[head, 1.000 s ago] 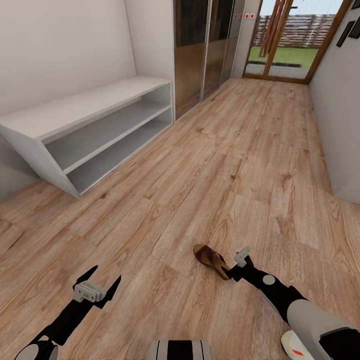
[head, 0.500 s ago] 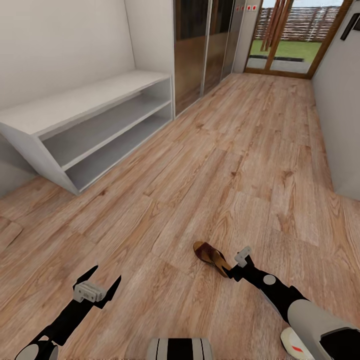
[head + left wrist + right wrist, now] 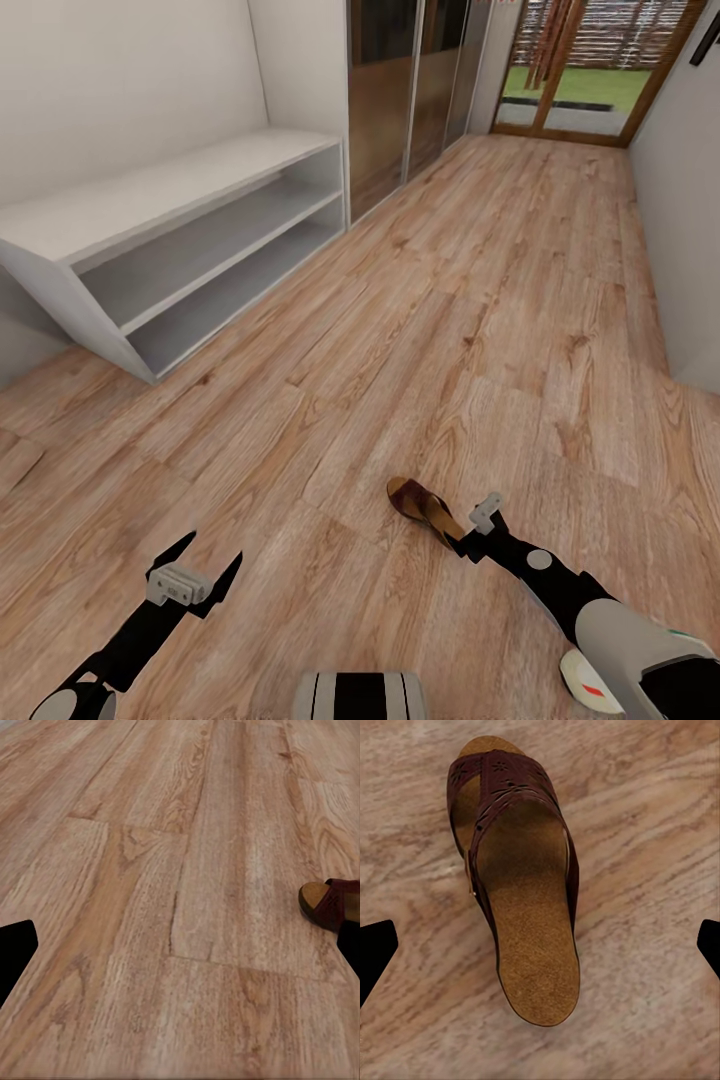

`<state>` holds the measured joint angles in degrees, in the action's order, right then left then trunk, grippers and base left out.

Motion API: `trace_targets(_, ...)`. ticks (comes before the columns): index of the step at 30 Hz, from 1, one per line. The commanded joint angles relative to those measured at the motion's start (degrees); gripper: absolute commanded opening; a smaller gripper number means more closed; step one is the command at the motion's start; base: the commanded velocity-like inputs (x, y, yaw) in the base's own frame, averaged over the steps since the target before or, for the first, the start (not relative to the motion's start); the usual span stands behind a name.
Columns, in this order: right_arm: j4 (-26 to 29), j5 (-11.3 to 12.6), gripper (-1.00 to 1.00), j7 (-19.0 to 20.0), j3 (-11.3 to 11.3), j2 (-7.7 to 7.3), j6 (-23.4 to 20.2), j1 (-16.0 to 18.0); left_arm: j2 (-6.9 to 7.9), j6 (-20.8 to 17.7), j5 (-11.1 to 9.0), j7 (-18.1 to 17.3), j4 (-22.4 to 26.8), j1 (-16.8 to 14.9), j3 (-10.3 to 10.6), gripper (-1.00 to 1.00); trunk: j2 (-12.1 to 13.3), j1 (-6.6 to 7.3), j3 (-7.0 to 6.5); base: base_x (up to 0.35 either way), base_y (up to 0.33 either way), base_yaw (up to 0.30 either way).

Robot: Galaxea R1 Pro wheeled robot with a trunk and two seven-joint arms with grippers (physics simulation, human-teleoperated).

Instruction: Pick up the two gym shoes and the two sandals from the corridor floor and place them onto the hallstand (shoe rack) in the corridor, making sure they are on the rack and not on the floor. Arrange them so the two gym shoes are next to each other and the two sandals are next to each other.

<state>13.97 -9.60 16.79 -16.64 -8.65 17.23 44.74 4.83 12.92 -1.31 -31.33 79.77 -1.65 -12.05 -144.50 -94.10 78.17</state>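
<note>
So: right gripper [image 3: 478, 528] is over the heel end of one sandal [image 3: 424, 514], fingers spread wide. In the right wrist view the fingertips [image 3: 376, 949] sit at both edges of the picture with the whole sandal [image 3: 514, 881] between them, nothing clamped. Whether a pad touches the heel I can't tell from the head view.

Sandal lies flat on the corridor floor [image 3: 480, 330], sole down, tan footbed up, perforated strap at the toe. From the head camera it's at about 5 o'clock, close in; toe points toward 10 o'clock, heel toward the right arm. That orientation is why the arm comes in from the heel: the fingers straddle the sandal's width.

Left gripper [image 3: 198, 578] is also spread apart, empty, hovering above bare planks at 7 o'clock. The left wrist view catches the sandal's toe [image 3: 324, 902] at its edge, just above one fingertip in the picture. Reads as parked, kept clear of the right arm's work.

Hallstand [image 3: 170, 190] is against the wall at 10 o'clock, well apart from the sandal; top and both shelf compartments look bare.

Judgement: early in the task, pre-grasp on the first sandal. Next move needs a descent and a squeeze across the sides. Risk: thin, low sole, so the fingers may scrape the floor or push the sandal away.
</note>
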Motion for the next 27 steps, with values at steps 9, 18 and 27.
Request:
trace_targets(9, 0.0, 0.0, 1.00, 0.0, 0.0, 0.03, 0.0, 0.0, 0.00, 0.0, 0.0, 0.0, 0.1, 0.1, 0.0, 1.00, 0.0, 0.00, 0.81, 0.000, 0.000, 0.000)
trace_targets(18, 0.0, 0.0, 1.00, 0.0, 0.0, 0.02, 0.0, 0.0, -0.09, 0.0, 0.0, 0.0, 0.3, 0.1, 0.0, 1.00, 0.0, 0.00, 1.61, 0.000, 0.000, 0.000)
trace_targets(27, 0.0, 0.0, 1.00, 0.0, 0.0, 0.02, 0.1, 0.0, -0.37, 0.0, 0.0, 0.0, 0.4, 0.1, 0.0, 1.00, 0.0, 0.00, 2.42, 0.000, 0.000, 0.000)
